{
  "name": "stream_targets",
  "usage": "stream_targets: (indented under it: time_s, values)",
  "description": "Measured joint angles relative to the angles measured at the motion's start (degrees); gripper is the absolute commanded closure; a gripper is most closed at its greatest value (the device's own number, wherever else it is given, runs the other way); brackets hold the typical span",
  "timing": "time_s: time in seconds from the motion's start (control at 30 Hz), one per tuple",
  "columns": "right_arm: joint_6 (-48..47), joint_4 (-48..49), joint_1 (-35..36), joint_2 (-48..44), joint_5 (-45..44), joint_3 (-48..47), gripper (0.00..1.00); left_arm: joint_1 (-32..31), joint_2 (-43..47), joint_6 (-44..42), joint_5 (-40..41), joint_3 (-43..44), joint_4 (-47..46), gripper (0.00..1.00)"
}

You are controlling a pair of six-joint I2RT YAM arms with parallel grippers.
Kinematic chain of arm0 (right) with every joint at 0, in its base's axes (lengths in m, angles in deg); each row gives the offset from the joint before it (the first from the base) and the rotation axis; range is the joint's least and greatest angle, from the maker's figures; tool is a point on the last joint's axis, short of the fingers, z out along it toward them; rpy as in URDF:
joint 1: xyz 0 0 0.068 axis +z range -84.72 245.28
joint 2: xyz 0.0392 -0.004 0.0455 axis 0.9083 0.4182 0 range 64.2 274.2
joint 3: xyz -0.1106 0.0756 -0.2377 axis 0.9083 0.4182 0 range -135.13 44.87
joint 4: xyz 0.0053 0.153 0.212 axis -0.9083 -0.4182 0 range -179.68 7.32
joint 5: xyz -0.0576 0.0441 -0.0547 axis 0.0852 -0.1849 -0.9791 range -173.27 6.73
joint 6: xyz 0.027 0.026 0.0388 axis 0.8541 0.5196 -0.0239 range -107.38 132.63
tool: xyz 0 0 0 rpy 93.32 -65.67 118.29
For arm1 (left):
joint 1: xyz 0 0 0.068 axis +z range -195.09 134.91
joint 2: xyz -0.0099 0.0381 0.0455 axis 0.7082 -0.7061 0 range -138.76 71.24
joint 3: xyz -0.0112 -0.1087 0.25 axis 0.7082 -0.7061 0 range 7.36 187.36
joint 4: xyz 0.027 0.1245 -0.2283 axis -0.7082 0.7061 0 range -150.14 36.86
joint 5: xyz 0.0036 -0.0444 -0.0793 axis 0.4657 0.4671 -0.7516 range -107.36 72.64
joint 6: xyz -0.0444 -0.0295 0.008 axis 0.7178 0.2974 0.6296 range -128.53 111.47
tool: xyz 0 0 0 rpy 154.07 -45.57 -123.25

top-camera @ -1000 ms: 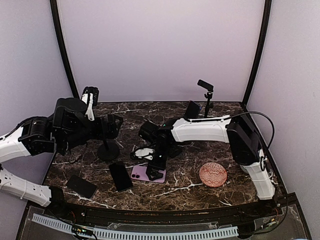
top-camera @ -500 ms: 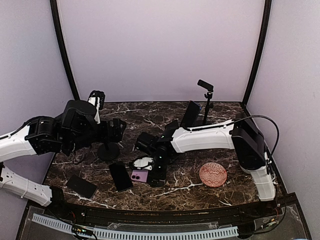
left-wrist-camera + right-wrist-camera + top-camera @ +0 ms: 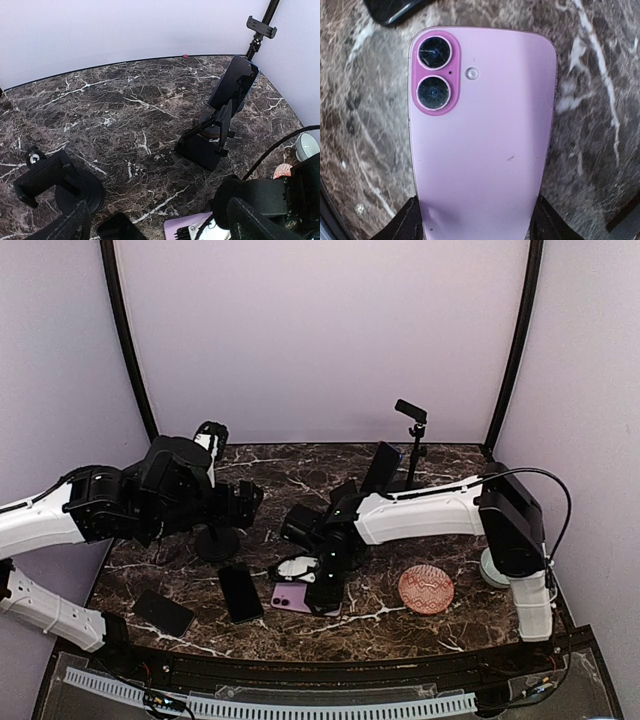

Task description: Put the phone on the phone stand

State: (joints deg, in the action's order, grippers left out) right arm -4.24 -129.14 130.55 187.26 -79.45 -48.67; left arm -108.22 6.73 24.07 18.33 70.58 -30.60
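Note:
A pink phone (image 3: pixel 480 135) lies back up with its two camera lenses at the far end. My right gripper (image 3: pixel 477 220) is shut on the phone's near end, one black finger at each long edge. From above, the pink phone (image 3: pixel 296 597) sits low over the marble just left of the right gripper (image 3: pixel 325 585). An empty black phone stand (image 3: pixel 215 540) with a round base stands to the left; in the left wrist view the stand (image 3: pixel 75 187) shows its clamp. My left gripper (image 3: pixel 160 225) is open and empty, hovering above that stand (image 3: pixel 245 502).
A second stand holds a dark phone (image 3: pixel 385 468) at the back, beside a thin tripod holder (image 3: pixel 412 430). Two black phones (image 3: pixel 241 592) (image 3: pixel 164 612) lie flat front left. A round pink coaster (image 3: pixel 426 589) lies to the right.
My right gripper has carried the pink phone a little nearer the front edge and to the right. The left arm has swung rightward toward the table's middle.

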Motion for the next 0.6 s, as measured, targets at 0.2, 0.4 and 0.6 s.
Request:
stream_targets:
  time_s: [0.2, 0.4, 0.6]
  values:
    - [-1.0, -1.9, -3.3, -6.2, 4.8, 4.5, 0.67, 0.0, -4.6, -5.9, -2.4, 4.6, 3.8, 0.02]
    - [-3.2, -1.8, -5.9, -14.3, 10.3, 6.0, 0.67, 0.1, -4.8, -12.6, -8.4, 5.1, 5.4, 0.05]
    - [-9.3, -2.7, -7.8, -23.3, 21.6, 10.8, 0.64, 0.2, 0.2, -23.3, -27.4, 5.1, 6.7, 0.14]
